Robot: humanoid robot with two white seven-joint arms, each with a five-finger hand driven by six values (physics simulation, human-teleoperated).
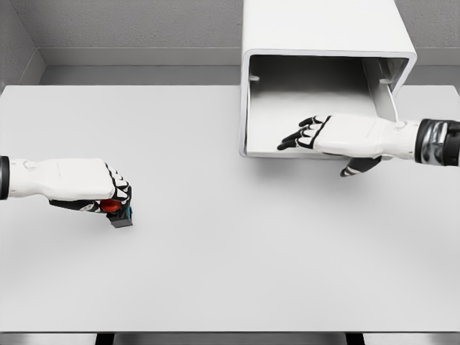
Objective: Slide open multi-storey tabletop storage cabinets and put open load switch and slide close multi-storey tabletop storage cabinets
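Observation:
A white storage cabinet [327, 29] stands at the table's back right, its drawer [248, 115] pulled out toward me and showing a bare interior. My right hand [305, 134] reaches in from the right over the drawer's front edge, fingers extended and spread, holding nothing. At the left of the table my left hand [115, 198] is curled around the load switch [119, 213], a small dark block with a red knob and a blue spot, which sits at or just above the tabletop.
The white table [230, 273] spreads wide between the two hands and toward the front edge. Grey walls close off the back behind the cabinet.

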